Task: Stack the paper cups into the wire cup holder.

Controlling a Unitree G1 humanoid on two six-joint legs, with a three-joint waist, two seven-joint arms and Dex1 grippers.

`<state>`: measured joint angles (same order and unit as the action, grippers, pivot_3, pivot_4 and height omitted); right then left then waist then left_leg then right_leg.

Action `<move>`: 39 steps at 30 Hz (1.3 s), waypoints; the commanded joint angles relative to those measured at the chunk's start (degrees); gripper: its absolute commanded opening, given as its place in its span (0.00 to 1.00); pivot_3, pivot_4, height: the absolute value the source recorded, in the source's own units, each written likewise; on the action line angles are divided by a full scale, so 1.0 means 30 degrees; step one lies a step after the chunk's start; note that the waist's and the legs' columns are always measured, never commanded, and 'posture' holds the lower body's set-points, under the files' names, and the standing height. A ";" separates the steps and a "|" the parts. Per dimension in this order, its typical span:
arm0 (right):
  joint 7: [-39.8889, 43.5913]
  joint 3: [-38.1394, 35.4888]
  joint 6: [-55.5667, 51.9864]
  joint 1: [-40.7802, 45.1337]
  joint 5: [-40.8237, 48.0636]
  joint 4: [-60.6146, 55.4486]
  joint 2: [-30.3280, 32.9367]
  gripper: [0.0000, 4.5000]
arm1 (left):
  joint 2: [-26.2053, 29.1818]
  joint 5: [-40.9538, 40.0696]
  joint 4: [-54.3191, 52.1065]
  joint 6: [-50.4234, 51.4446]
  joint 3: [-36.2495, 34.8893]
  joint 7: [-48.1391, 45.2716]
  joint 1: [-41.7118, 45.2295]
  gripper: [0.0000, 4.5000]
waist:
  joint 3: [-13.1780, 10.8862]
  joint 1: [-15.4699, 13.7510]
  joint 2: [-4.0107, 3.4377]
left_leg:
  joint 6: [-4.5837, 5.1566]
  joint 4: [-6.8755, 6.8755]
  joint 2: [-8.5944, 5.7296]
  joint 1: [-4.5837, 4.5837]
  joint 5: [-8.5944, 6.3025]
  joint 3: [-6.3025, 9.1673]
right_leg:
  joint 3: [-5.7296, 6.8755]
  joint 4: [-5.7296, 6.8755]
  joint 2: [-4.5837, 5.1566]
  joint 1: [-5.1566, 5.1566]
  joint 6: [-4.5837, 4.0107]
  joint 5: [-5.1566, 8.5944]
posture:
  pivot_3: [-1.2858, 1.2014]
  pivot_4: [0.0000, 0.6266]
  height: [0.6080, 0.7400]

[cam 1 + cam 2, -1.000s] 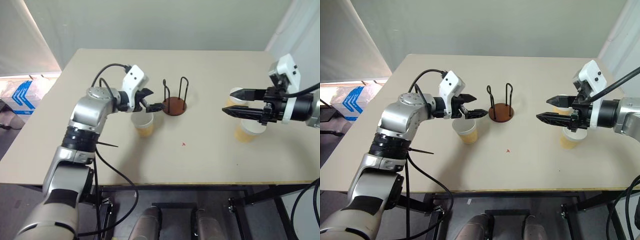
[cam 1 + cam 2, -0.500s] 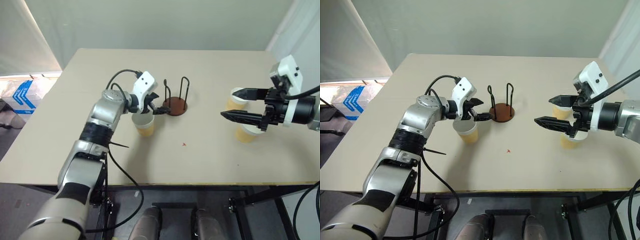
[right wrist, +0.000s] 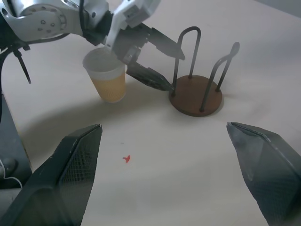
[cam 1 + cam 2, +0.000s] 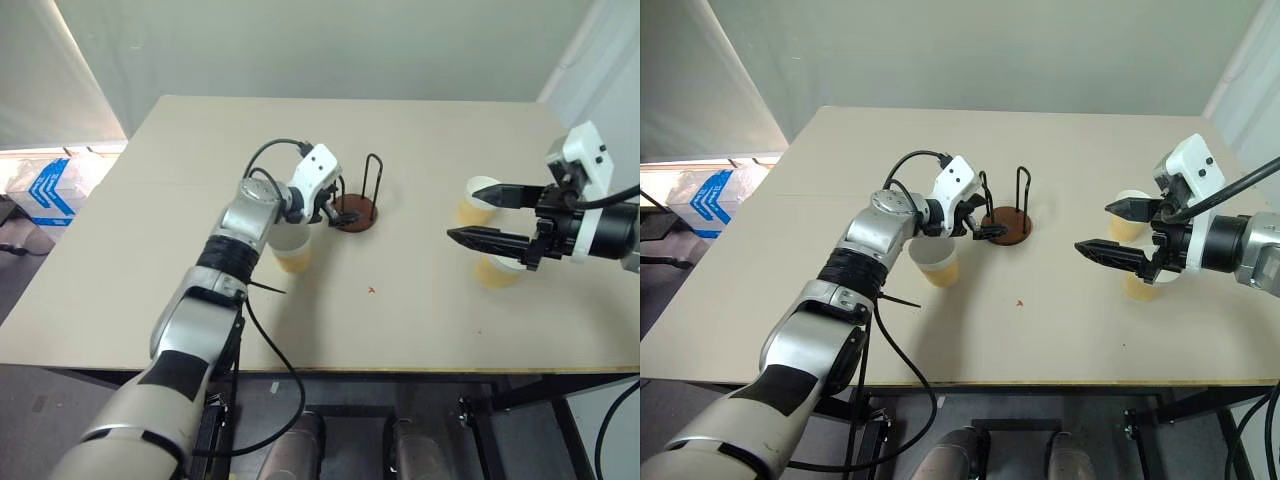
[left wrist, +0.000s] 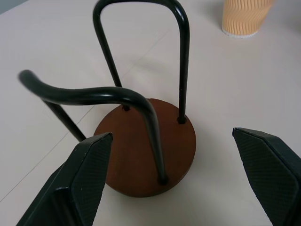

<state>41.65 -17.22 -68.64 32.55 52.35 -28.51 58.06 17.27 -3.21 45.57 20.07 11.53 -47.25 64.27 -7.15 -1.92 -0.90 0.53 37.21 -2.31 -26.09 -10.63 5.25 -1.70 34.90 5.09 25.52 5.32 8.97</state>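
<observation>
The left gripper (image 4: 985, 222), fingers apart and empty, reaches to the wire cup holder (image 4: 1006, 221) on the table (image 4: 1060, 150), one paper cup (image 4: 935, 262) just beside its wrist, while the right gripper (image 4: 1103, 228), also spread and empty, hovers before two more cups (image 4: 1127, 212).

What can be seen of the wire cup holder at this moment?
The wire cup holder is a round reddish-brown disc, wood by its look, with two thin black wire loops rising from it, each bent into an arch. It stands upright on the tan table near the middle, with no cup in it. The left gripper, open, sits right at its side; whether a finger touches a loop cannot be told. A paper cup stands close by, apart from it.
</observation>
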 commanded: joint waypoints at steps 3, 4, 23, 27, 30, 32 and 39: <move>-0.0407 -0.1195 0.0076 -0.0263 0.0552 -0.0639 0.0494 1.00 | -0.0259 0.0308 0.0867 -0.1223 -0.0783 0.1069 0.1039 0.65 | 0.0000 -0.0001 0.0000 | 0.0006 0.0006 0.0000 0.0001 -0.0003 -0.0008 | -0.0002 0.0001 0.0000 0.0000 0.0005 0.0000 | 0.52 0.24 1.00; -0.0474 -0.1230 0.0100 -0.0323 0.0579 -0.0645 0.0498 1.00 | -0.0329 0.0394 0.1264 -0.1479 -0.0885 0.1416 0.1176 0.55 | 0.0000 -0.0001 0.0000 | 0.0005 0.0007 0.0001 0.0002 -0.0003 -0.0010 | -0.0002 0.0003 0.0000 0.0000 0.0005 0.0000 | 0.52 0.24 1.00; 0.0097 -0.2811 -0.1027 -0.1333 0.2806 -0.1460 0.2949 1.00 | -0.0677 -0.0748 -0.5540 0.1093 -0.0366 -0.2398 -0.0247 0.01 | 0.0001 -0.0116 -0.0002 | 0.0049 0.0077 -0.0028 -0.0064 -0.0035 -0.0035 | -0.0011 -0.0002 0.0003 0.0006 0.0079 0.0022 | 0.52 0.24 1.00; 0.1832 -0.3711 -0.1564 -0.1442 0.4282 -0.1757 0.5105 1.00 | 0.0977 -0.0934 -1.0184 0.2642 0.1069 -0.4720 -0.2428 0.01 | 0.0009 -0.0070 -0.0017 | 0.0069 0.0142 -0.0018 -0.0064 -0.0102 -0.0072 | -0.0015 0.0012 0.0001 -0.0005 0.0096 0.0089 | 0.52 0.24 1.00; 0.2465 -0.3701 -0.1332 -0.1150 0.4508 -0.1323 0.6245 1.00 | 0.1603 -0.1096 -1.1857 0.3472 0.1545 -0.5212 -0.3242 0.01 | 0.0011 -0.0053 -0.0018 | 0.0075 0.0186 0.0004 -0.0031 -0.0150 -0.0134 | -0.0021 0.0041 0.0001 -0.0013 0.0107 0.0145 | 0.52 0.24 1.00; 0.2916 -0.3608 -0.1035 -0.0984 0.4370 -0.1000 0.6993 1.00 | 0.1839 -0.1198 -1.2804 0.3899 0.1810 -0.5401 -0.3662 0.01 | 0.0010 -0.0058 -0.0018 | 0.0088 0.0227 0.0008 -0.0038 -0.0157 -0.0124 | -0.0048 0.0039 0.0005 -0.0020 0.0109 0.0147 | 0.52 0.24 1.00; 0.5117 -0.2850 0.0785 -0.1623 0.2467 0.0016 0.8866 1.00 | 0.1723 -0.1830 -1.5433 0.5707 0.2608 -0.5116 -0.5263 0.01 | 0.0018 -0.0163 -0.0013 | 0.0160 0.0320 -0.0011 -0.0038 -0.0240 -0.0120 | -0.0068 0.0007 0.0045 -0.0088 -0.0009 0.0193 | 0.52 0.24 1.00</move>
<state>55.83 -25.53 -67.96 27.35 60.63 -29.14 83.52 22.95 -7.66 2.06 36.50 19.15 -63.16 48.43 -7.09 -2.41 -0.94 1.01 38.17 -2.34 -26.17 -11.35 4.87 -1.92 34.94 5.22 25.25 5.31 9.55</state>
